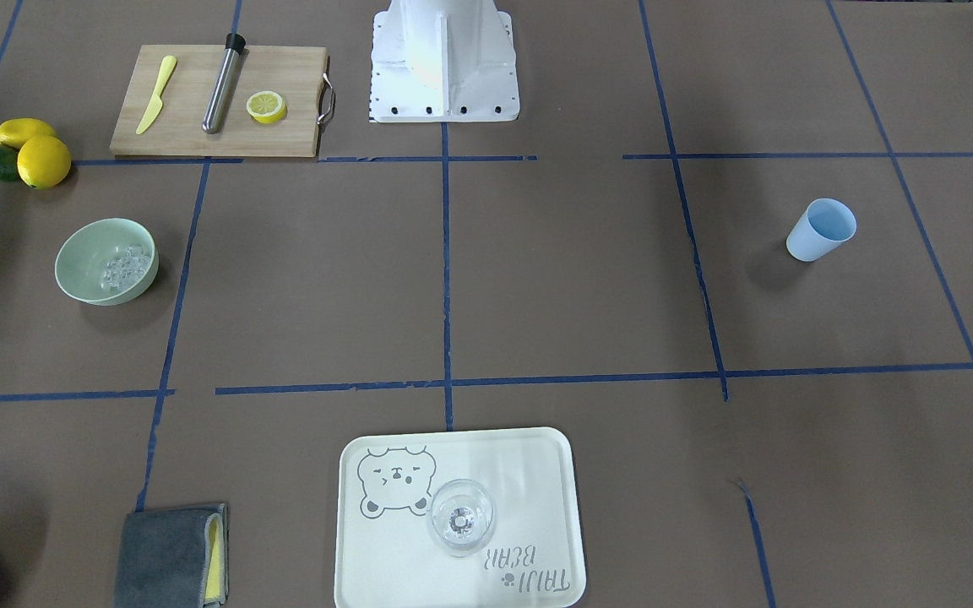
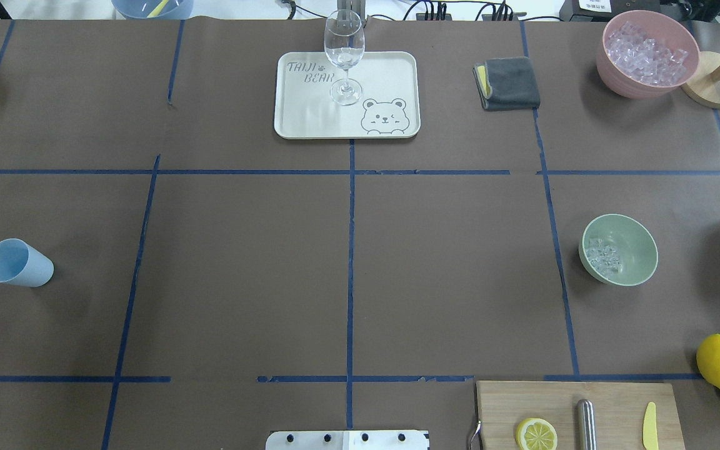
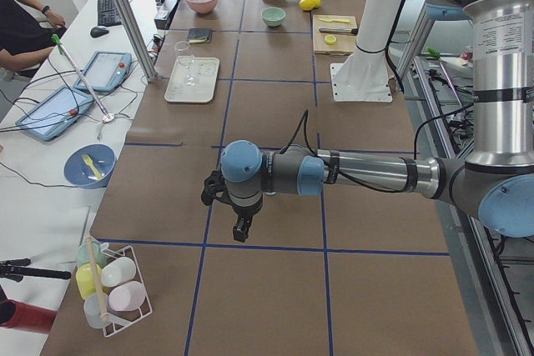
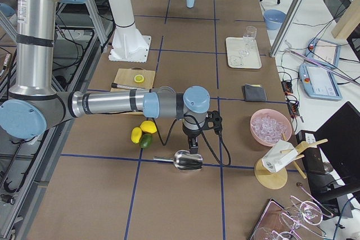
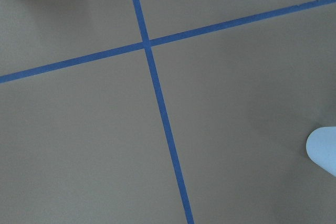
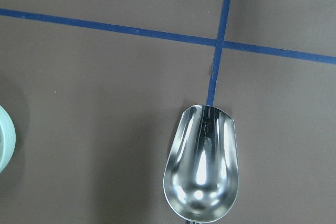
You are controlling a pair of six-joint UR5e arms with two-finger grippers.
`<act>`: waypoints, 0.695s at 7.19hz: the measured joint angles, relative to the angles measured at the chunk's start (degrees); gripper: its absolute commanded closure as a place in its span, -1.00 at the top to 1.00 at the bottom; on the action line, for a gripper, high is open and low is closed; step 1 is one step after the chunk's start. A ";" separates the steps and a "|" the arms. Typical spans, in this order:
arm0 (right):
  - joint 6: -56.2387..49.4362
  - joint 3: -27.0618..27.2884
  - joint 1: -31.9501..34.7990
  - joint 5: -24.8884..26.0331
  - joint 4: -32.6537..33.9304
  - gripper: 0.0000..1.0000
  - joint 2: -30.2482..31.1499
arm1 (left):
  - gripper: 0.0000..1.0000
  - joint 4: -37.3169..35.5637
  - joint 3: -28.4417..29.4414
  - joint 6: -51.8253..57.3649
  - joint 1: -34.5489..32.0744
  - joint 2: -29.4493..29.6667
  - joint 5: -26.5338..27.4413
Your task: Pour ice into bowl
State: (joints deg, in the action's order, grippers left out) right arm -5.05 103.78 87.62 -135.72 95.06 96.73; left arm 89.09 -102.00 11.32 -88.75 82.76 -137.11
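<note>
Fingers of our left gripper (image 3: 242, 227) hang over the brown table (image 3: 275, 289), and we cannot tell how wide they stand; the blue cup (image 2: 17, 263) sits off to their side. Our right gripper (image 4: 194, 144) hovers just above the metal scoop (image 6: 200, 169), its opening likewise beyond our telling. The ice (image 2: 604, 257) lies in the bowl (image 2: 638, 250), near those right fingers and apart from the scoop.

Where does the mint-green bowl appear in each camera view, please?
Front-facing: mint-green bowl at left, mid-height.
Overhead: right side.
Exterior left: far end, top centre.
Exterior right: not seen.
Left wrist: not in it.
Right wrist: sliver at left edge.
Shared landmark: the lemons near it.
</note>
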 measured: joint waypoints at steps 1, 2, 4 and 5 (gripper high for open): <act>0.28 -0.11 0.00 0.19 0.08 1.00 -0.65 | 1.00 0.70 0.07 0.02 0.01 0.17 0.13; 0.43 -0.09 0.00 0.35 0.09 1.00 -0.97 | 1.00 0.94 0.09 0.03 0.01 0.82 0.21; 0.08 -0.41 0.01 0.36 -0.18 1.00 -0.91 | 1.00 0.79 -0.46 -0.02 -0.09 1.97 0.43; 0.19 -0.74 0.01 0.06 -0.26 1.00 -0.93 | 1.00 0.84 -0.51 0.02 -0.17 2.06 0.49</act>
State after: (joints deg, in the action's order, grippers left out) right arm -4.86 103.03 87.63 -135.67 94.80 95.80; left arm 89.93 -102.51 11.34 -88.91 84.82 -136.62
